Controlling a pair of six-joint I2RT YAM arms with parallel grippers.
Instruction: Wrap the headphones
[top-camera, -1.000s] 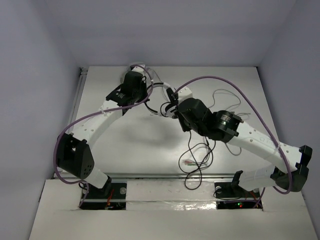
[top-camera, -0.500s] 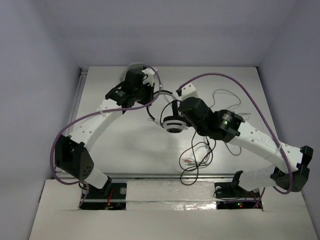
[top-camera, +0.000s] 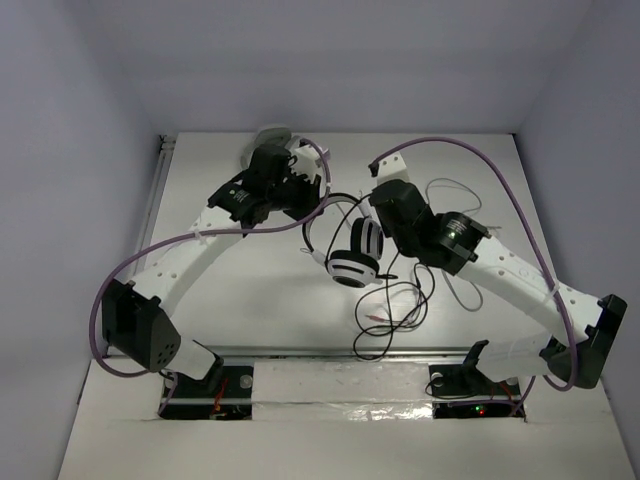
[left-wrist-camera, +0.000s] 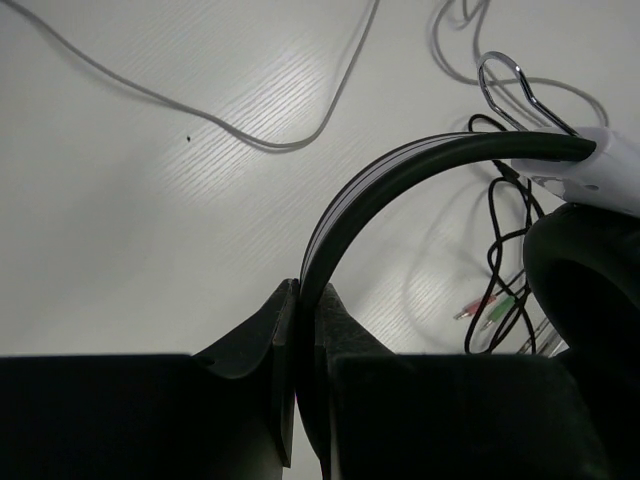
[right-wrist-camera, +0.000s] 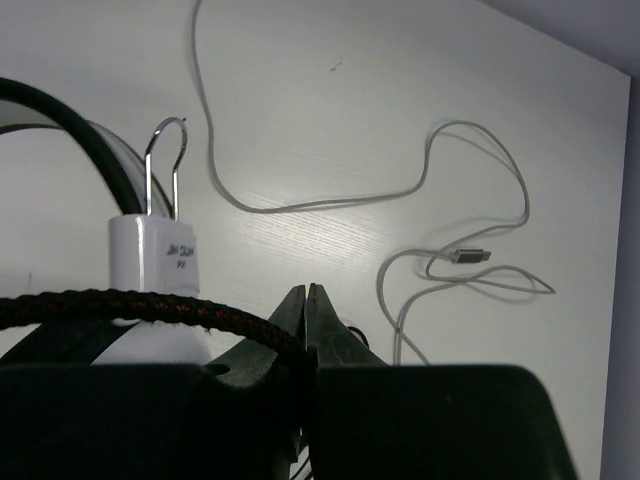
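The headphones (top-camera: 352, 262) hang between my two grippers above the table, white earcups lowest. My left gripper (top-camera: 314, 194) is shut on the black headband (left-wrist-camera: 400, 170), which arcs to the right to a white earcup yoke (left-wrist-camera: 610, 165) and a black pad (left-wrist-camera: 585, 270). My right gripper (right-wrist-camera: 308, 300) is shut on the braided black cable (right-wrist-camera: 140, 308) just beside the white yoke (right-wrist-camera: 150, 255); it also shows in the top view (top-camera: 381, 232). The rest of the thin black cable (top-camera: 395, 305) lies looped on the table, with its red and green plugs (left-wrist-camera: 490, 305) at the near side.
A pale grey-white headset (top-camera: 272, 135) lies at the far edge behind my left gripper. Its light grey cable (right-wrist-camera: 330, 200) trails over the table to the right, ending in a metal plug (right-wrist-camera: 470, 255). The table's near edge (top-camera: 330, 352) lies just past the black cable loops.
The headphones have shifted slightly toward the near side, still between the grippers, and now hang with both earcups showing. My right gripper has moved to the right and slightly toward the far side; my left has shifted slightly right.
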